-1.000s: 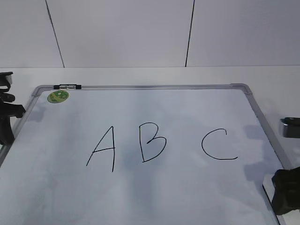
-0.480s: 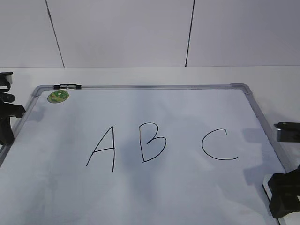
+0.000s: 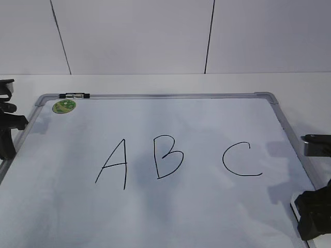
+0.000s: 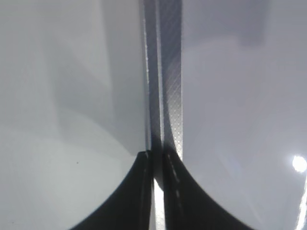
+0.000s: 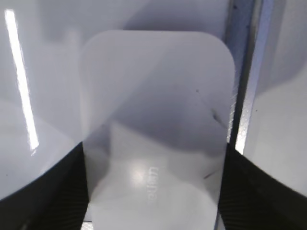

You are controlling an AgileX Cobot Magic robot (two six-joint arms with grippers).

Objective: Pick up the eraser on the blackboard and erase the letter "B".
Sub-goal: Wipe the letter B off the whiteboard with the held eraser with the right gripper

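The blackboard (image 3: 155, 96) lies flat, a white board with a grey frame. It bears a black "A" (image 3: 115, 163), the letter "B" (image 3: 168, 156) in the middle and a "C" (image 3: 240, 160). The white eraser (image 5: 156, 120) lies on the board beside its right frame rail (image 5: 244, 72), small grey lettering on top. My right gripper (image 5: 154, 158) has a finger against each long side of the eraser; it is at the board's near right corner (image 3: 313, 214). My left gripper (image 4: 157, 158) is shut and empty over the left frame rail (image 4: 168, 72), at the board's left edge (image 3: 8, 139).
A round green sticker (image 3: 64, 106) and a small black clip (image 3: 74, 95) sit at the board's far left corner. A grey-and-black part of the right arm (image 3: 316, 144) juts in at the right edge. The white table (image 3: 155, 82) ends at a white panelled wall behind.
My right gripper has shifted a little left and down at the board's near right corner, and the grey arm part above it has moved left. The left arm has not moved.
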